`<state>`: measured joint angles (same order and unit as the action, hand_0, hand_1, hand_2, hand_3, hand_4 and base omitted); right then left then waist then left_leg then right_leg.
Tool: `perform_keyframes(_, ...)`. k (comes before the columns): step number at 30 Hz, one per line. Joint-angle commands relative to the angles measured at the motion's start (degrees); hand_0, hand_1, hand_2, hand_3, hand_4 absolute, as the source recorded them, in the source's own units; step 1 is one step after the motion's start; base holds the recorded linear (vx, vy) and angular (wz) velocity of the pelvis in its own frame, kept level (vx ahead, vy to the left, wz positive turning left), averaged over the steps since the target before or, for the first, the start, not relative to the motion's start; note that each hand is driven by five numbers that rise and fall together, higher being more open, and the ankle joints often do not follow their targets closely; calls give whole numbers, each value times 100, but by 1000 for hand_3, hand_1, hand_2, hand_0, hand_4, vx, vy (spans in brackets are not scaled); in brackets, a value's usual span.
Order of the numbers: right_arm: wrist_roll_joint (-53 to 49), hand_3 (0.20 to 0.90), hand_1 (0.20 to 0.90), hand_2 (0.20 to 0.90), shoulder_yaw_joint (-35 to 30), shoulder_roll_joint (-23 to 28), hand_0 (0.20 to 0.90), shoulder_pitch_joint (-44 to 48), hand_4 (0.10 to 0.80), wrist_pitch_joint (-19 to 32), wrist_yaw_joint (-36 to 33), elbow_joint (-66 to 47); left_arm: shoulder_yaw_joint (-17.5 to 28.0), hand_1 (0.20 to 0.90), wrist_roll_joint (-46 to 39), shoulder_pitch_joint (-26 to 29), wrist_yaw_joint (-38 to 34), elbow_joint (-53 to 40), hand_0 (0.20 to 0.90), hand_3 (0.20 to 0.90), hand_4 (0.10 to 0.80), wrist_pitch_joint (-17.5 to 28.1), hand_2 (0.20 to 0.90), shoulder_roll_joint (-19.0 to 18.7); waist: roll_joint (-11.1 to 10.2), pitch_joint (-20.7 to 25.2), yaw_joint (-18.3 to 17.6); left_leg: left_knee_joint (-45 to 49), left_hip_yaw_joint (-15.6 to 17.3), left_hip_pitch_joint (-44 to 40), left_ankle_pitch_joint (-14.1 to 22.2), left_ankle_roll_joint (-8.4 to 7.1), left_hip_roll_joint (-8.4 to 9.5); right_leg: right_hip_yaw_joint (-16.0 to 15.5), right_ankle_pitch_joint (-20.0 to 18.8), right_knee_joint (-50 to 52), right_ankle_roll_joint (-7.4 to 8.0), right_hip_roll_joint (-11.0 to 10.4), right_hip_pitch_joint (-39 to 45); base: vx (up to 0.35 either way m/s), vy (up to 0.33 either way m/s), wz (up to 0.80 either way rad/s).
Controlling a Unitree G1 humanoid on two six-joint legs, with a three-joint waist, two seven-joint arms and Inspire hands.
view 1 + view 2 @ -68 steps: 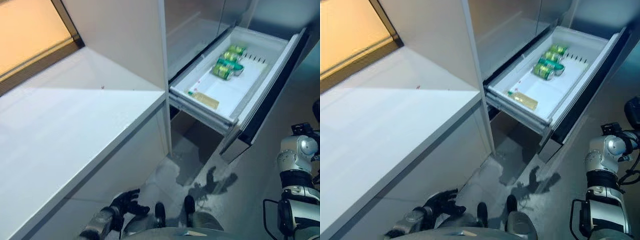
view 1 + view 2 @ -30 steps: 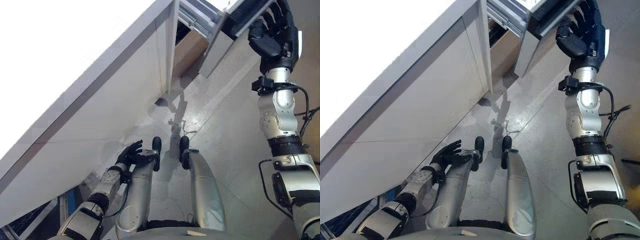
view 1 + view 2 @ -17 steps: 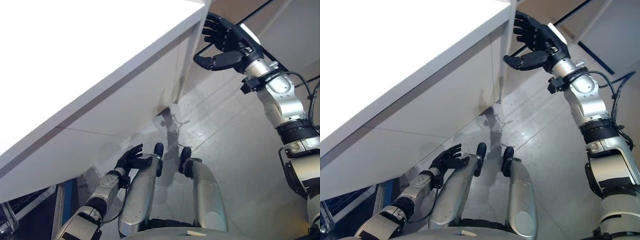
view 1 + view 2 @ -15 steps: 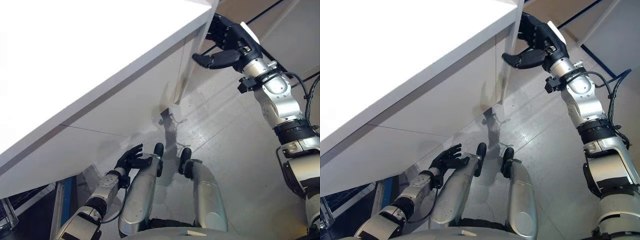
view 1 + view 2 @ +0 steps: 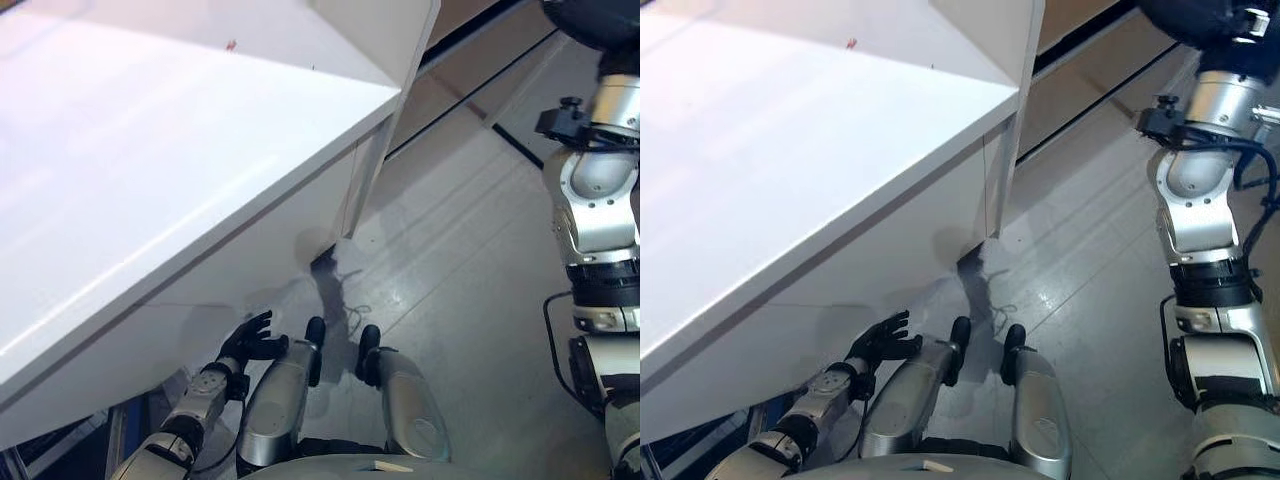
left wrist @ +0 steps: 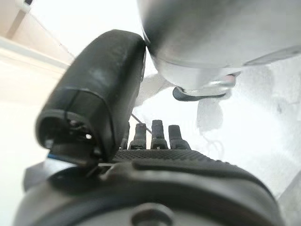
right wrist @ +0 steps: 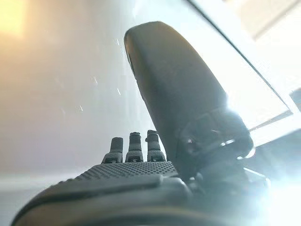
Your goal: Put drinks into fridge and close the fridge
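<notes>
Countertop, broad, white and glossy (image 5: 150, 150), fills the left and centre of both eye views; its front edge runs diagonally down toward the lower left, with a pale cabinet face (image 5: 260, 240) below it. A white upright panel (image 5: 385, 95) ends the counter at its right corner and meets the grey tiled floor (image 5: 450, 270), which lies open and unobstructed from that corner across to the right arm. Dark seams and a tan band cross the fridge's closed fronts toward the upper right.

The left hand (image 5: 247, 343) hangs low beside the cabinet face, fingers spread and relaxed, holding nothing; its wrist view shows the fingers (image 6: 157, 134) straight over pale floor. The right hand (image 5: 1185, 22) is raised to the top right and cut off by the frame edge in both eye views. Its wrist view shows its fingers (image 7: 134, 146) extended toward a plain, pale grey surface (image 7: 56, 80), with the thumb (image 7: 174, 89) standing up alongside and nothing grasped; whether the fingertips touch that surface cannot be told.

No drinks appear in any view; their position cannot be told.
</notes>
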<state>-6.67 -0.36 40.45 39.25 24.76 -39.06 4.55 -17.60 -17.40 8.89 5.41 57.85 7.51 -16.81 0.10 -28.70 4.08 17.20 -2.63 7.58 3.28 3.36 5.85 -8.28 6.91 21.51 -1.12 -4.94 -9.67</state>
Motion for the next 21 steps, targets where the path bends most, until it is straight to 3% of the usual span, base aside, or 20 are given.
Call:
perform_keyframes(1,300,900,900,900,-423,-168,900,-346,800,820,-954,-269,-128,900,221,-691,-4,229,900,900,800,66,900,-61,-229,1380,-79,-188,316,-188,314,14,-16,325,-613,-992,399,-69,433,0,-15,-11)
perform_keyframes(7,-1593,900,900,900,-710,-995,900,-1157,800,1395,-1068,609,-174,900,-96,-477,-222,389,900,900,800,-91,900,89,-174,1901,-237,-1217,452,-753,15,-130,-134,353,-868,-1883,421,85,918,-13,-10,-14)
perform_keyframes(12,-4308,900,900,900,-1137,-1894,900,-1823,800,1660,-46,2322,-166,900,-258,-359,-332,742,900,900,800,-53,900,188,-76,2231,-300,-1801,550,-1092,-175,-195,-224,323,-980,-2307,385,220,1197,-18,-27,-4)
perform_keyframes(16,-4896,900,900,900,-1150,-2315,900,-2268,800,1111,563,3433,-79,900,-400,-386,-410,885,900,900,800,-115,900,263,-25,2376,-318,-2014,628,-1260,-247,-228,-263,302,-1019,-2485,343,292,1343,3,-6,2)
perform_keyframes(21,-3630,900,900,900,-504,-2763,900,-3163,800,-236,2066,5438,329,900,-400,-656,-258,1180,900,900,800,-22,900,417,-45,2436,-337,-2054,648,-1300,-292,-225,-259,312,-1023,-2557,292,355,1400,-9,-18,4)
